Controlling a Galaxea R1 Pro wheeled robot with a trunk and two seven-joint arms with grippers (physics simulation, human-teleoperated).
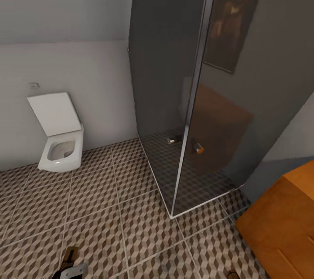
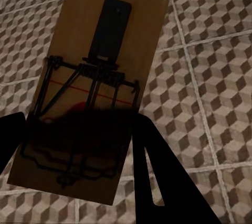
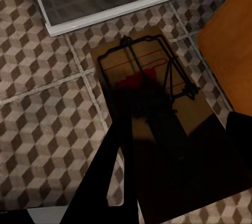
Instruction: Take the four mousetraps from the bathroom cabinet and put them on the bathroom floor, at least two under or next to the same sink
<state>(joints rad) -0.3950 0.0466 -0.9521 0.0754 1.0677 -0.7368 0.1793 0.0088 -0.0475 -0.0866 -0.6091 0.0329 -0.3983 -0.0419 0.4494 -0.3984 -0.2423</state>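
A tan wooden mousetrap (image 2: 100, 72) with a dark wire spring sits between the dark fingers of my left gripper (image 2: 79, 148), which is shut on its lower end above the bathroom floor (image 2: 210, 93). In the head view that mousetrap (image 1: 69, 257) pokes up at the bottom edge, left of centre. My right gripper (image 3: 173, 145) is shut on a second mousetrap (image 3: 152, 93), held over the cube-patterned tiles beside the cabinet (image 3: 231, 51). The orange-brown cabinet (image 1: 283, 222) fills the head view's lower right corner.
A glass shower enclosure (image 1: 192, 96) with a metal corner post stands ahead, with two small knobs (image 1: 172, 140) on its glass panels. A white toilet (image 1: 61, 148) with its lid up stands against the left wall. Patterned tiles (image 1: 109, 209) spread between them.
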